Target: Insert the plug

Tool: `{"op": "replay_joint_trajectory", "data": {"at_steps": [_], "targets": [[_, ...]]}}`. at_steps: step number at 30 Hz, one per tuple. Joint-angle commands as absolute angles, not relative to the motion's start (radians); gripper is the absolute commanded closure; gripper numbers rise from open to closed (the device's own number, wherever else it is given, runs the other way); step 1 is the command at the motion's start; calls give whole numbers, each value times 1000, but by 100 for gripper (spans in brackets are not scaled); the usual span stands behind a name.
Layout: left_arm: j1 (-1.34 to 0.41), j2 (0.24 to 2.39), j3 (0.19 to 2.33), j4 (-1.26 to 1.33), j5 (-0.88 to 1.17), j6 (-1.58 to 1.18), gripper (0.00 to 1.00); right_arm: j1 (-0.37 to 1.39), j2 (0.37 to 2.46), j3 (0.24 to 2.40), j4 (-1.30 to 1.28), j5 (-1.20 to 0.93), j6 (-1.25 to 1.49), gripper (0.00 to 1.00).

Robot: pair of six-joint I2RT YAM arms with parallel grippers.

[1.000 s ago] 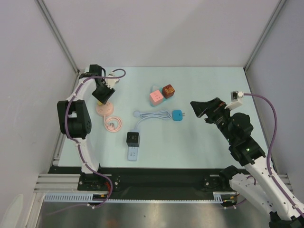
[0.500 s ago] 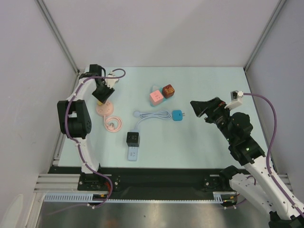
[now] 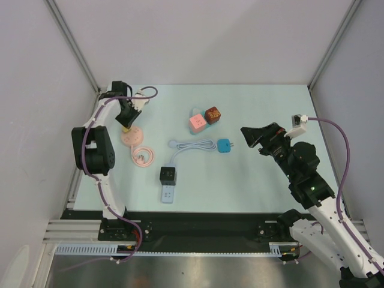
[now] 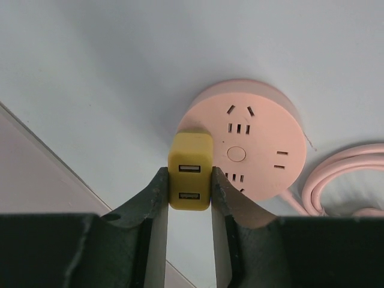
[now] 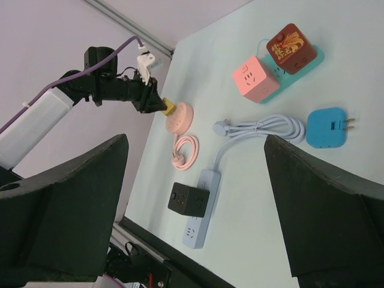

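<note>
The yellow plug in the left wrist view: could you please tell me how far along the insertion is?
Done: the left fingers clamp the yellow plug, which is already at the pink round socket. In hand: the plug sits over the socket's left edge, but whether its prongs are in is hidden. Left: pressing it fully home and letting go.

— Any lettering or numbers to read here?
— None legible. The brown cube (image 5: 291,48), at two o'clock from the pink cube (image 5: 255,78) in the right wrist view, has a gold figure on its top face. It is too small to tell writing from ornament.
— And the yellow plug (image 4: 190,171)?
— Its face shows two slots, nothing readable.
</note>
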State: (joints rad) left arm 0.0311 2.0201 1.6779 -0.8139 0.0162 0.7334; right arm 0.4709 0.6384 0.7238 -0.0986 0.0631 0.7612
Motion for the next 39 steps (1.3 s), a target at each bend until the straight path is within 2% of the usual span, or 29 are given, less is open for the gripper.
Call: {"op": "replay_joint_trajectory", "data": {"at_steps": [1, 10, 21, 26, 39], "targets": [[72, 1985, 1655, -792, 84, 718, 100, 468, 630, 732, -58, 63, 767, 0], [143, 1904, 1451, -648, 182, 666, 100, 466, 640, 703, -22, 44, 790, 0], [178, 1855, 1250, -496, 176, 606, 100, 471, 607, 695, -23, 49, 782, 0], [199, 1868, 1229, -463, 187, 586, 100, 482, 598, 703, -29, 61, 767, 0], [252, 1959, 1344, -548, 299, 557, 100, 500, 595, 727, -46, 100, 723, 0]]}}
